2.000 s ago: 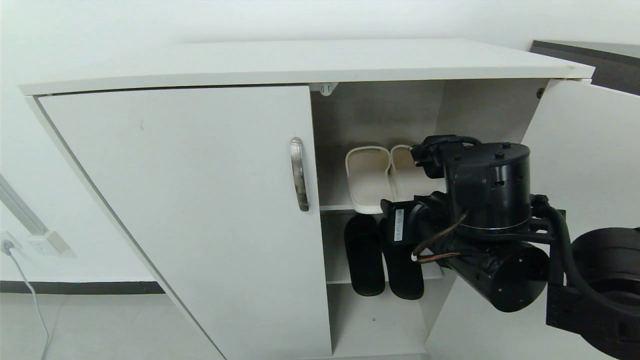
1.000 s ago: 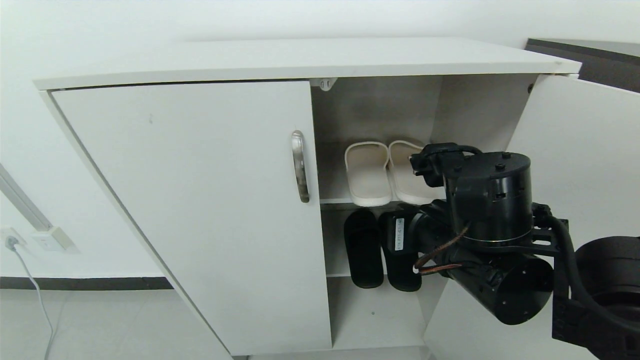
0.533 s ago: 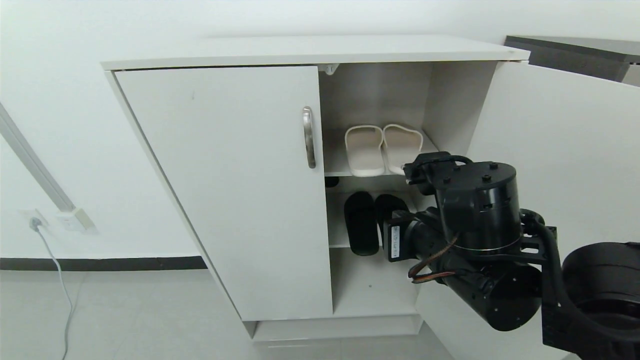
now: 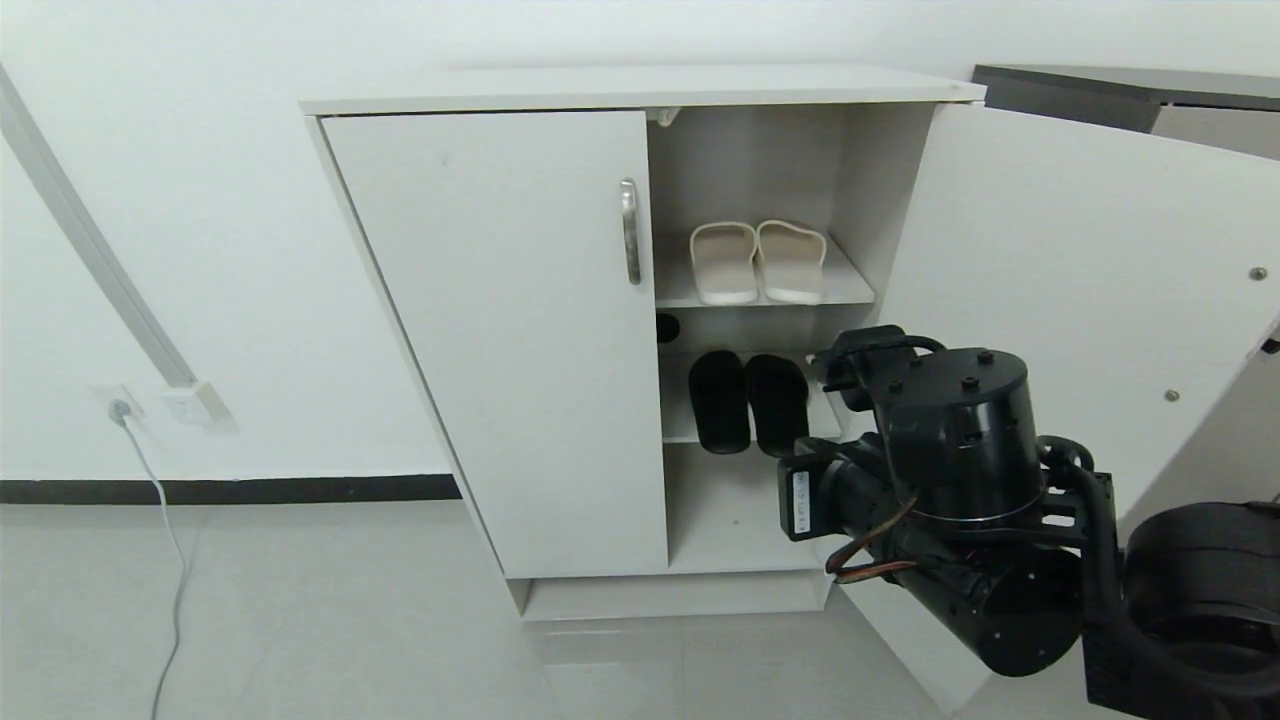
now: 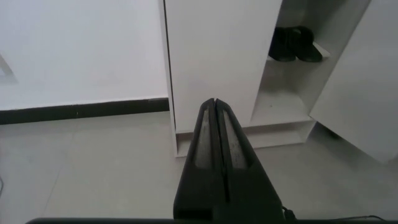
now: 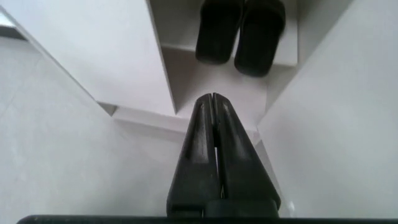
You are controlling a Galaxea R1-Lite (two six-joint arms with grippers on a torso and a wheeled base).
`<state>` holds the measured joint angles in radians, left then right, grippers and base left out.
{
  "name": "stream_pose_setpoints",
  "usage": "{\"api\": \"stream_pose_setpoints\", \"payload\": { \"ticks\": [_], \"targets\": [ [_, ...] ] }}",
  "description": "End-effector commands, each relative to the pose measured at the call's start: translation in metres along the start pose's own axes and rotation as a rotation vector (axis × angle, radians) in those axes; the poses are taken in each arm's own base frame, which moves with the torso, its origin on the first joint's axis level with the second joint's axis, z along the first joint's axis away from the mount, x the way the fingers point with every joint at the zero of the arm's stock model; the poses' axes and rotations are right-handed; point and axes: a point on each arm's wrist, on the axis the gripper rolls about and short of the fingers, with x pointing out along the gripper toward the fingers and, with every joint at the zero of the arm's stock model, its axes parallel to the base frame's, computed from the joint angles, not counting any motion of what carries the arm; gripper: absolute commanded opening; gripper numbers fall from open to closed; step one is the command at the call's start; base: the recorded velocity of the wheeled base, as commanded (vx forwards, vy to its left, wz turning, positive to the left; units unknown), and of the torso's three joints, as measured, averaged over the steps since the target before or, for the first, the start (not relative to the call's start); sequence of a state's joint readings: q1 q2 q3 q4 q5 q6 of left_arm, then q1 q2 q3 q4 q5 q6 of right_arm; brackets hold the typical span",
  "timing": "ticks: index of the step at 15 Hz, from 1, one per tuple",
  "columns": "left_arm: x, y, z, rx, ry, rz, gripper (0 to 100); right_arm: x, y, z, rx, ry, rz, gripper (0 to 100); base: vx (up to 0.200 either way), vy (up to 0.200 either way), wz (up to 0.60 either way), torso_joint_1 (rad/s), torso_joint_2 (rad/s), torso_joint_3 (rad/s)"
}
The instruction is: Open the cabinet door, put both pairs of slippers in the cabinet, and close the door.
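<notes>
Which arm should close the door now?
Right, probably. White slippers and black slippers are shelved; the open door hangs on the robot's right, beside the right gripper. The left gripper sits before the closed left door, farther off.

Cabinet [image 4: 640, 88]: plain white all over, no pattern. Closed door [image 4: 500, 330] and open door [image 4: 1060, 280]: same white. Handle [image 4: 629, 231]: silver metal. Cream slippers [image 4: 725, 262]: uniform, unpatterned. Black slippers [image 4: 719, 402], at 6 o'clock of the cream pair: solid black. Left gripper [image 5: 214, 106], right gripper [image 6: 213, 101]: matte black. Wall [image 4: 180, 200]: white. Skirting stripe [image 4: 230, 490]: black. Floor [image 4: 350, 620]: pale grey. Cable [image 4: 165, 540], 8 o'clock of cabinet: light grey.
</notes>
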<state>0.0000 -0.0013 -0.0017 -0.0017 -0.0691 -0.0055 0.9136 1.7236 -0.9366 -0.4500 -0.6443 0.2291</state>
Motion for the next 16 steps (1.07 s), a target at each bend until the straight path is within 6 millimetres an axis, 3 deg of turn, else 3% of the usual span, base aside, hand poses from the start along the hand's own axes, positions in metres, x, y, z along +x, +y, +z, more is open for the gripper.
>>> {"api": "stream_pose_setpoints", "payload": {
  "ticks": [1, 16],
  "targets": [
    [0.0001, 0.0000, 0.0000, -0.001, 0.002, 0.000, 0, 0.0017, 0.0002, -0.0029, -0.007, 0.009, -0.003, 0, -0.200, 0.000, 0.00, 0.002, 0.00, 0.007],
    [0.0001, 0.0000, 0.0000, -0.004, 0.002, 0.002, 0, 0.0044, 0.0015, -0.0066, -0.015, 0.019, -0.005, 0, 0.000, 0.000, 0.00, 0.000, 0.00, 0.000]
  ]
}}
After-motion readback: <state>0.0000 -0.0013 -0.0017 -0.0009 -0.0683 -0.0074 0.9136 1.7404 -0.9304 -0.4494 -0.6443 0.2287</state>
